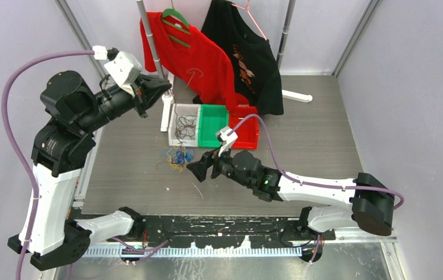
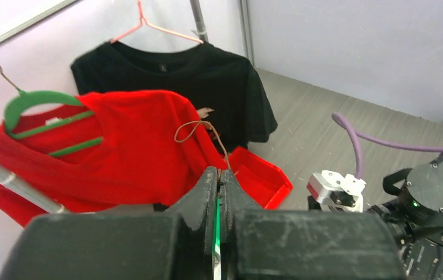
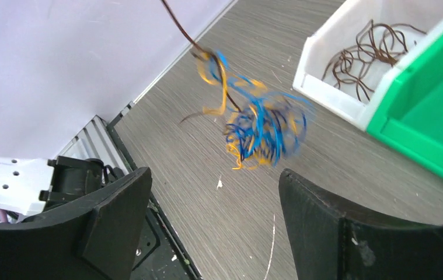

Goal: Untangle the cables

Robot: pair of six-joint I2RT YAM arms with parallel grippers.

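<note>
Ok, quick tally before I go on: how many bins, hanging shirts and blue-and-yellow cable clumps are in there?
Bins: 3 (white bin, green bin, red bin)
Hanging shirts: 2 (red shirt, black shirt)
Blue-and-yellow cable clump: 1
Total: 6

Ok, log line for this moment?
left gripper shut on brown strand | right gripper open, facing cables | cables tangled | white bin holds brown strands
</note>
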